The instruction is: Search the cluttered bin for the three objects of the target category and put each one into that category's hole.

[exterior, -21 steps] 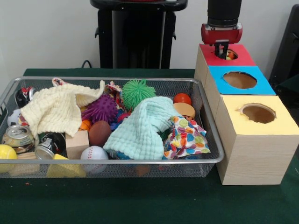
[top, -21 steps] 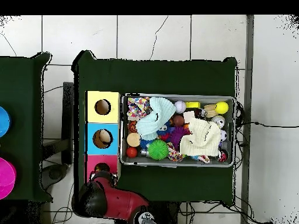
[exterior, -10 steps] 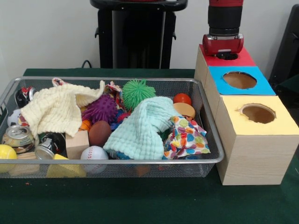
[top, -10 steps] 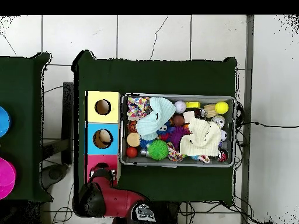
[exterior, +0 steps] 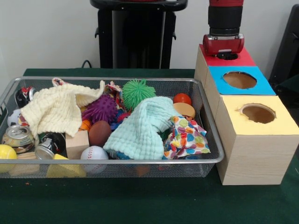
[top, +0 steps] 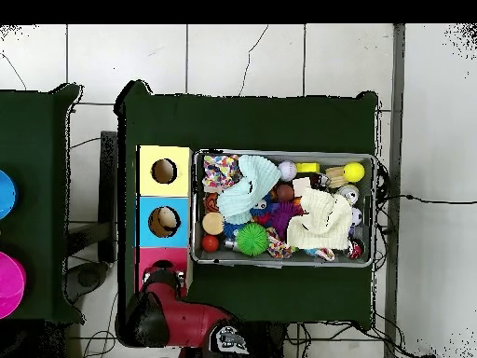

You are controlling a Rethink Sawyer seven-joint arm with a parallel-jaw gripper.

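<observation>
The bin [exterior: 205,161] was wire mesh metal; the cloths [exterior: 142,128] were nubbly textile; the boxes [exterior: 252,158] showed matt wood grain.

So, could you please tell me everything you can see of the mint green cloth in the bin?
The mint green cloth is a waffle-textured towel, crumpled into a mound right of centre in the wire bin. Soft and dry-looking, it drapes over hidden items, touching the dotted cloth on its right. The green spiky ball sits just behind it.

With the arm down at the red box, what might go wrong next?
The end effector sits low in the red box hole, so a sideways pull-out might catch the rim and shift the box. In the wire bin, the mint cloth and yellow cloth cover items, so targets may be missed.
</observation>
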